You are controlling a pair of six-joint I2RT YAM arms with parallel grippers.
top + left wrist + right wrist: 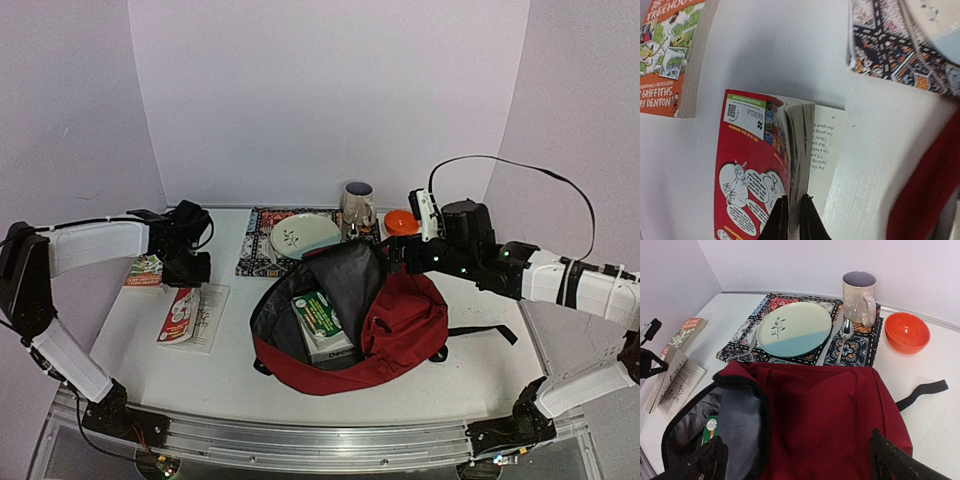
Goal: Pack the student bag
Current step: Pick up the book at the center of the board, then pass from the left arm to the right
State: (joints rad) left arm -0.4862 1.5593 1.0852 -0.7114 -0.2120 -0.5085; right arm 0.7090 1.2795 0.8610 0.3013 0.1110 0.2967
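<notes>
White table (230, 370): left gripper (794, 200) pinches red book (747, 165); student bag (400, 320) open.

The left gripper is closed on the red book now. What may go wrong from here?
1. The left gripper pinches the red book at one edge only, and one of its own pages lies spread beside it. When lifted, the book may fan open or slip.
2. The right gripper is open and grips nothing, so the student bag has an unsupported mouth. The book might catch on its rim or on the box already inside.
</notes>
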